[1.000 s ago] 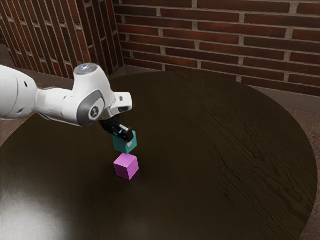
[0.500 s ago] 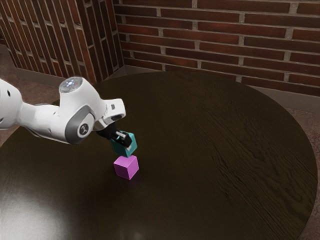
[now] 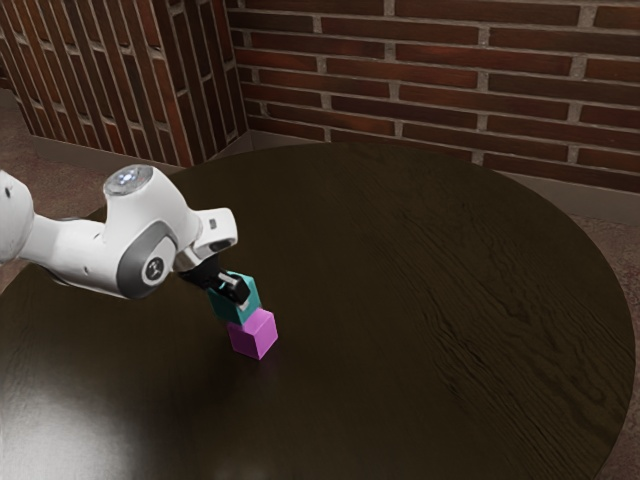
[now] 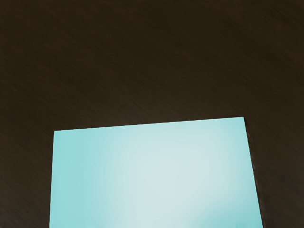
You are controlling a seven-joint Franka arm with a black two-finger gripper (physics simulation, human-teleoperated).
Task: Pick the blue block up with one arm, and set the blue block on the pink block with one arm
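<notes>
I see one round dark table (image 3: 450, 300) that takes up most of the frame in the exterior view. Behind it stand two brick walls (image 3: 430, 70), which meet in a corner at the upper left of the frame. A strip of floor (image 3: 610, 225) shows at the right edge.

One white arm (image 3: 100, 250) comes in from the left edge and covers a part of the table there. At its end is one black gripper (image 3: 228, 289), a little left of the frame's centre. Its fingers are closed on the blue block (image 3: 246, 300), and they hide a part of the block's upper left side.

There are two blocks: one blue and one pink. The blue block lies directly on the top of the pink block (image 3: 255, 336), touching it, and is shifted a little to the upper left of it. The pink block stands on the table, left of centre in the lower half of the frame. The brick walls are well apart from the two blocks.

In the wrist view the blue block (image 4: 152, 175) is just under the hand, with the dark table (image 4: 142, 57) beyond it.
</notes>
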